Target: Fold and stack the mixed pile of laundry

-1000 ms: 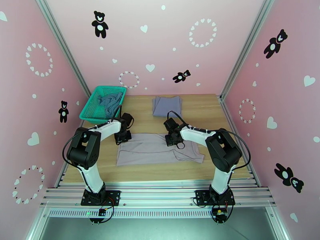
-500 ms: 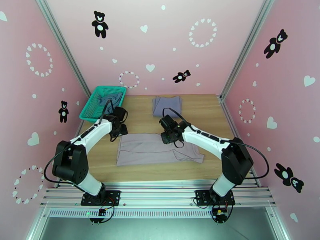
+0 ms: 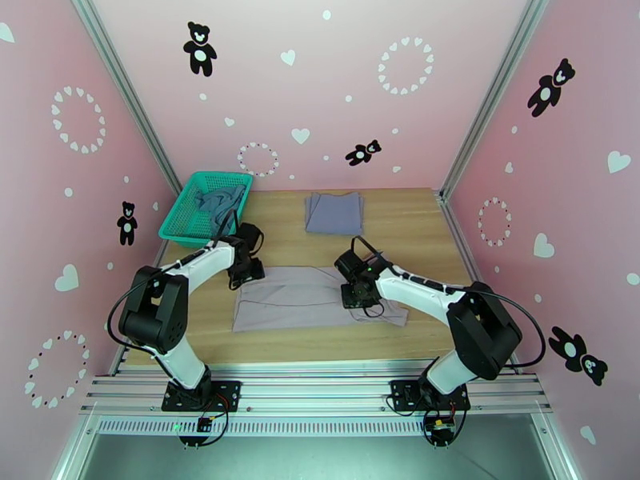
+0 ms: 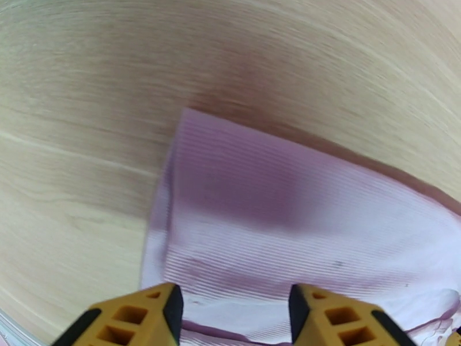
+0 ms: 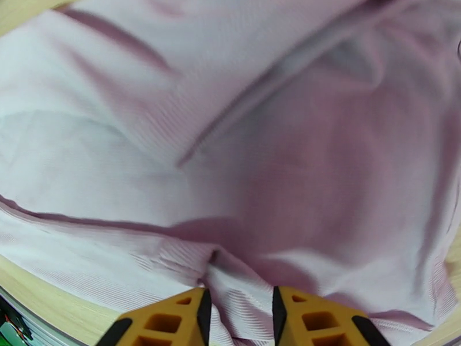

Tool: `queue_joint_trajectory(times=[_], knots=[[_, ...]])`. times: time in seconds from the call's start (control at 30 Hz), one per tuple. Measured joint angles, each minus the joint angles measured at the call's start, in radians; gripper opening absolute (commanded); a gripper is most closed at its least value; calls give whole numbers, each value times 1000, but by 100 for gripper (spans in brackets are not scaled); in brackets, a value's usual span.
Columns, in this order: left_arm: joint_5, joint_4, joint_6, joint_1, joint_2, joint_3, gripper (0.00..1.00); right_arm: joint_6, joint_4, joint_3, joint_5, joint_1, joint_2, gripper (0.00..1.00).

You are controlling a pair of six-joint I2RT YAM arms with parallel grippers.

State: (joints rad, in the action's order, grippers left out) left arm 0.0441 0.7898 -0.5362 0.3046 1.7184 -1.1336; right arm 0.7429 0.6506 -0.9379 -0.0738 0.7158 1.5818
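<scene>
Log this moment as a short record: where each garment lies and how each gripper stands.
mauve garment: spread on the table, centre, right end creased
folded garment: grey-lavender, folded, far centre of table
grey-blue garment: crumpled in the green basket, far left
left gripper: jaws open, over the mauve garment's far-left corner
right gripper: jaws open, over the mauve garment's right part
progress: one garment folded, two not yet

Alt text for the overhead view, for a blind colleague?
A mauve garment lies spread on the table, left end effector at its far left corner, right end effector over its right half. Behind sit a folded grey garment and a green basket holding blue cloth.
</scene>
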Motion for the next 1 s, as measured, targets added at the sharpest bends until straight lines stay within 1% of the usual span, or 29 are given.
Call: queue_joint_trajectory(times=[0.17, 0.27, 0.4, 0.47, 0.5, 0.7, 0.87, 1.0], knots=[[-15, -9, 0, 13, 5, -15, 54, 44, 27, 10, -15, 85, 0, 35], [-16, -21, 0, 19, 39, -52, 54, 64, 44, 10, -31, 121, 0, 35], [-15, -45, 0, 20, 126, -77, 52, 76, 55, 6, -72, 118, 27, 35], [-8, -44, 1, 26, 180, -84, 52, 76, 52, -2, -89, 108, 72, 35], [-9, -40, 0, 29, 180, -97, 52, 74, 50, -6, -94, 102, 94, 35], [21, -50, -18, 95, 204, -115, 52, 30, 51, -83, -88, 30, 173, 33], [31, -57, -63, 179, 219, -134, 52, -43, 35, -137, -86, -89, 215, 32], [35, -71, -119, 226, 223, -140, 52, -117, 29, -177, -85, -175, 243, 31]])
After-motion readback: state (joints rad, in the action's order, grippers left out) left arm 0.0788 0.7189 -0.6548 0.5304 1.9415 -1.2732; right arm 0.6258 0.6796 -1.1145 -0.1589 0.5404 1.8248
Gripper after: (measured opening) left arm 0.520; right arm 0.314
